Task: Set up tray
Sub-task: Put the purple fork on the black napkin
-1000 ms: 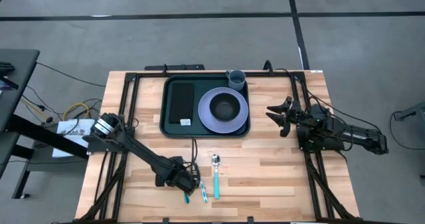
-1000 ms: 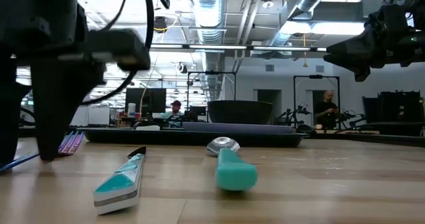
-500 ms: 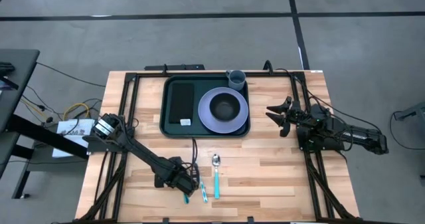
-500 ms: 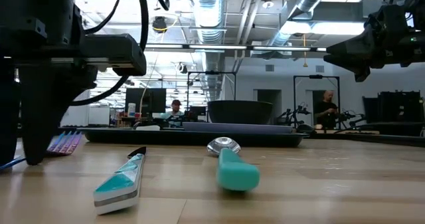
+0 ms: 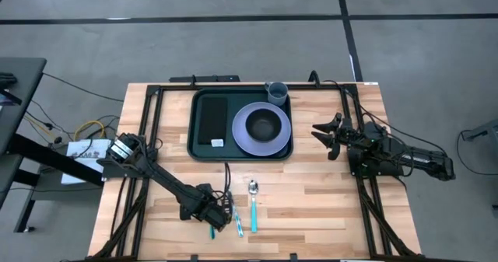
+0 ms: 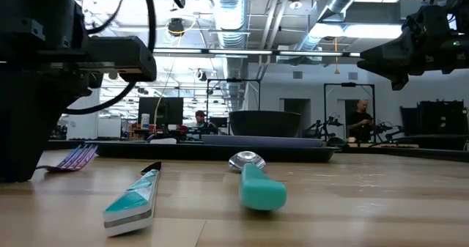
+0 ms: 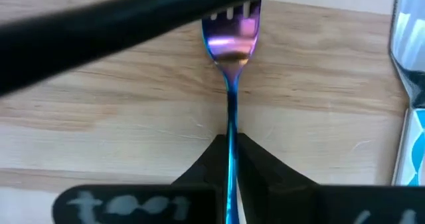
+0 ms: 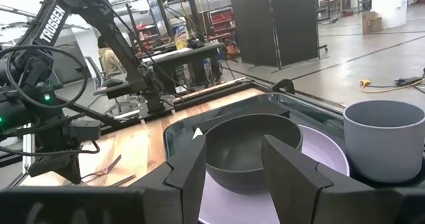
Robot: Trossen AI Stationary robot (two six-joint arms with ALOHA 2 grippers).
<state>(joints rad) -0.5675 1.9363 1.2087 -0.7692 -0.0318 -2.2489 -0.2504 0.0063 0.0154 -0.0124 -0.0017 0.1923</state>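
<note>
The dark green tray (image 5: 201,141) lies at the table's far middle. It holds a purple plate (image 5: 243,130) with a dark bowl (image 5: 264,126), a grey cup (image 5: 277,92) and a black flat rectangle (image 5: 212,116). Near the front edge lie a teal-handled spoon (image 5: 253,204) and a knife (image 5: 236,219). Left of the knife is a fork (image 7: 231,41) with an iridescent head, and my left gripper (image 5: 220,215) is shut on it. My right gripper (image 5: 323,134) hangs open right of the tray, above the table. My left gripper pinches the fork's thin blue shaft (image 7: 231,127) between its two fingers, one on each side, below the head. The fingers come down nearly straight from above. The fork's head (image 6: 73,157) is low at the table, pointing toward the tray.
Black frame rails (image 5: 152,130) run along the table's left and right sides. A black cable (image 5: 227,172) on my left arm loops in the air above the wood. Bare wood stretches right of the spoon toward the right arm's base (image 5: 366,165).
My left gripper has shut on the fork's shaft; its fingers stood apart a second ago. The fork has stayed low at the table, in about the same place.
</note>
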